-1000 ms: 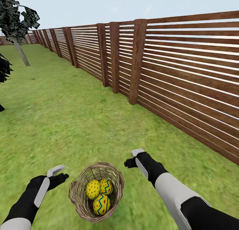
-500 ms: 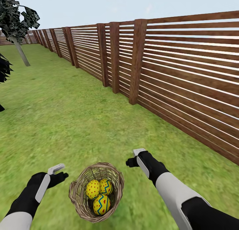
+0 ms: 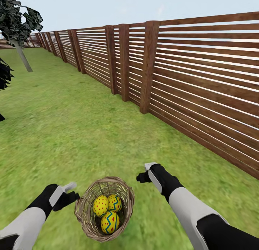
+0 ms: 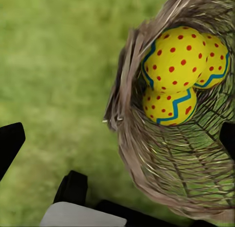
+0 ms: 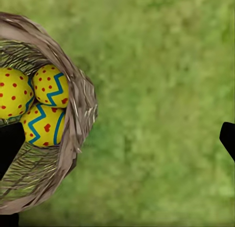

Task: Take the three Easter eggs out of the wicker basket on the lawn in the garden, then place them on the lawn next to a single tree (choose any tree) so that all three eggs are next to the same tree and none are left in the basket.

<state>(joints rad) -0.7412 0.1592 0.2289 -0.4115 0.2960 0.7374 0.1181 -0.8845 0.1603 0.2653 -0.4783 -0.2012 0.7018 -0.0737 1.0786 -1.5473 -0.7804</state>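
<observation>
1. Change since the earlier frames: the left pincer (image 3: 68, 194) has swung in toward the wicker basket (image 3: 83, 210) and now sits just beside its rim; the right pincer (image 3: 146, 172) has barely shifted; basket, eggs and camera are unchanged.
2. Left pincer: jaws spread wide, holding nothing. In the left wrist view the basket (image 4: 147, 153) lies partly between its dark finger tips.
3. Right pincer: also wide open and empty, hovering over the lawn (image 3: 72, 134) near the basket's other side.
4. Easter eggs (image 3: 108, 209): all three are in the basket, touching one another, clustered against one wall (image 4: 174, 72).
5. Tree (image 3: 19, 30): pale trunk, well away toward the far end of the lawn by the fence (image 3: 187, 80).
6. Step in hand, as judged: reach for the first egg. Advice: lift the left pincer above the rim, descend on the topmost egg, close across its middle, avoid nudging the wicker wall.
</observation>
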